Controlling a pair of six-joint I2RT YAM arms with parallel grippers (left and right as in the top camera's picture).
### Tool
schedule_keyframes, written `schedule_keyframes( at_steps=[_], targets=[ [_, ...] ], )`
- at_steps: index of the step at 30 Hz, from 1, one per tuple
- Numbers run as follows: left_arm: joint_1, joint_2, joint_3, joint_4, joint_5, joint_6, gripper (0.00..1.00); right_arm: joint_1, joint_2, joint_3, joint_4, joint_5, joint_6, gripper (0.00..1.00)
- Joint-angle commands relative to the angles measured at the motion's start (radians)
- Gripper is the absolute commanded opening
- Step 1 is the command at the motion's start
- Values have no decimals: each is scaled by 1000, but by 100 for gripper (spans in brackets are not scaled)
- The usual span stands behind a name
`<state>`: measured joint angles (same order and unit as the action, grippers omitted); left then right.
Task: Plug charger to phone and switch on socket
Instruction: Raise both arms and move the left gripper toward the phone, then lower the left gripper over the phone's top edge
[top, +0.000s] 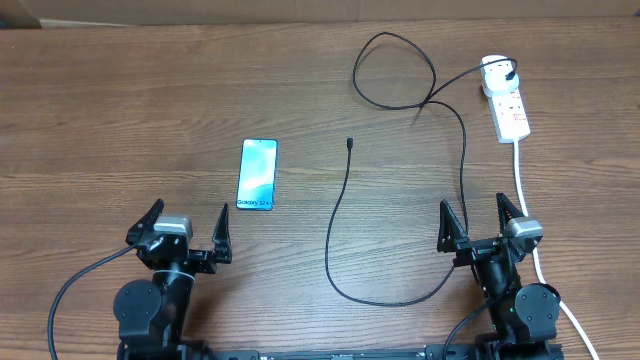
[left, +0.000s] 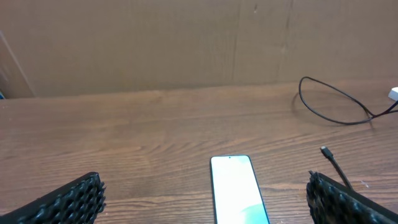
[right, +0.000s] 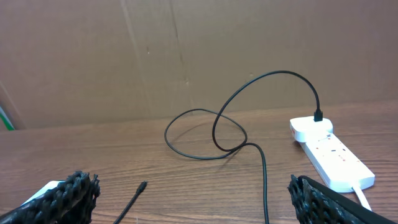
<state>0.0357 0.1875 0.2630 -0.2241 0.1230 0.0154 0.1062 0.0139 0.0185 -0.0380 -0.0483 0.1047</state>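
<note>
The phone (top: 257, 174) lies flat on the table with its blue screen up, left of centre; it also shows in the left wrist view (left: 237, 190). The black charger cable (top: 340, 215) loops across the table, its connector tip (top: 349, 143) lying free to the right of the phone, also seen in the right wrist view (right: 142, 185). Its other end is plugged into the white socket strip (top: 507, 105) at the far right, which also shows in the right wrist view (right: 333, 155). My left gripper (top: 188, 232) is open and empty, near the phone's near end. My right gripper (top: 478, 222) is open and empty.
The socket's thick white cord (top: 528, 205) runs down the right side past my right arm. A brown cardboard wall (left: 186, 43) stands behind the table. The wooden table (top: 120, 110) stretches bare to the left.
</note>
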Motion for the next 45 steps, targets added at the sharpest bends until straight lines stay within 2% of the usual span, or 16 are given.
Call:
schedule_keyframes(
  at_steps=[1,9,17,23,27,38,45],
  targets=[
    [10,63,71,0,8,-21,100,5,-11,13,6,-6,-1,100],
    [10,323,259,-32,79,-19,99,5,-5,79,-28,-45,-1,100],
    [10,609,555,-236,143,-19,100,5,117,241,-107,-55,-1,100],
    [7,745,742,-372,164,-19,100,5,301,420,-188,-77,-1,100],
    [-18,831,843,-446,161,-18,100,5,486,600,-303,-119,-1,100],
    [-44,1012,1022,-683,159,-19,100,5,858,1003,-620,-228,-1,100],
    [-43,1072,1029,-725,192,-55,99,5,1032,1199,-797,-242,-1,100]
  ],
)
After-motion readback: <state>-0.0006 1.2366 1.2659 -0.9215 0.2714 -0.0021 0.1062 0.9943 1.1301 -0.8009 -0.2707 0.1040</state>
